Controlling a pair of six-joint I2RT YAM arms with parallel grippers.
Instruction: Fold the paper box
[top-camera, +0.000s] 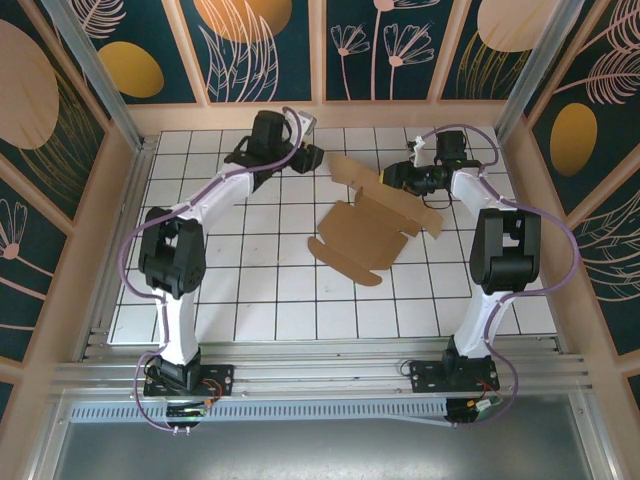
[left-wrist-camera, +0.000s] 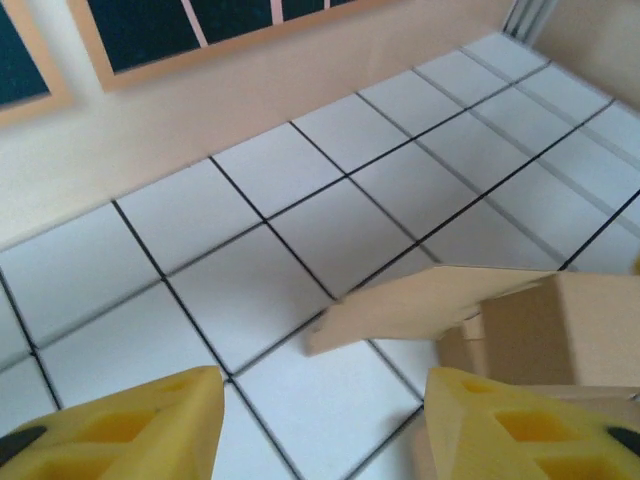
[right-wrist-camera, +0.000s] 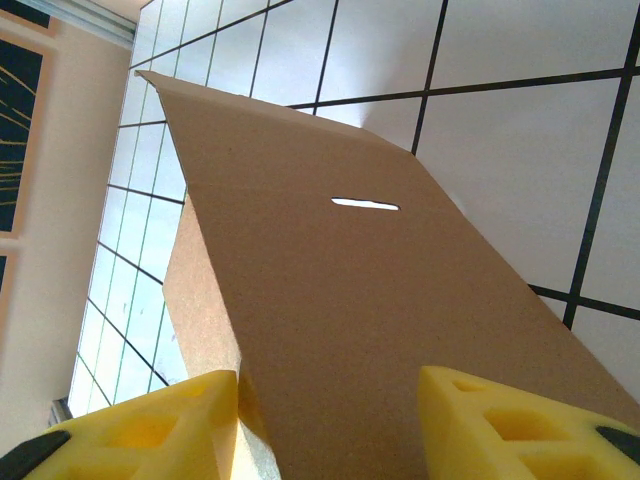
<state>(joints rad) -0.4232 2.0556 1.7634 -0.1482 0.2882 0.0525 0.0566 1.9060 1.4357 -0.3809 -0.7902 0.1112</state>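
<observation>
The main risk is that the raised part of the paper box (top-camera: 372, 228) springs back flat. The sheet is only partly folded. One panel tilts up toward the upper right of the top view, and the rest lies loose on the tabletop (top-camera: 250, 270), so nothing locks the fold. If the right gripper (top-camera: 400, 176) shifts or lets the panel slip, the crease would probably relax, and the light sheet could slide across the tiles. A second risk is the left gripper (top-camera: 312, 158) coming in at the wrong height. It could push the near flap along instead of catching it, which might drag the whole sheet or bend it off its crease.

The box sits right of centre in the top view, between the two grippers. The left gripper hangs just beside its upper left corner. In the left wrist view its yellow fingers (left-wrist-camera: 140, 430) stand well apart with only white tile between them. A cardboard flap (left-wrist-camera: 420, 300) juts in from the right, near the right-hand finger in that frame, and whether it touches I cannot tell.

In the right wrist view a brown panel (right-wrist-camera: 330, 300) with a small slot (right-wrist-camera: 365, 205) runs up from between the yellow fingers (right-wrist-camera: 150, 435). They stand partly apart. I cannot tell whether they press on the panel or only flank it.
</observation>
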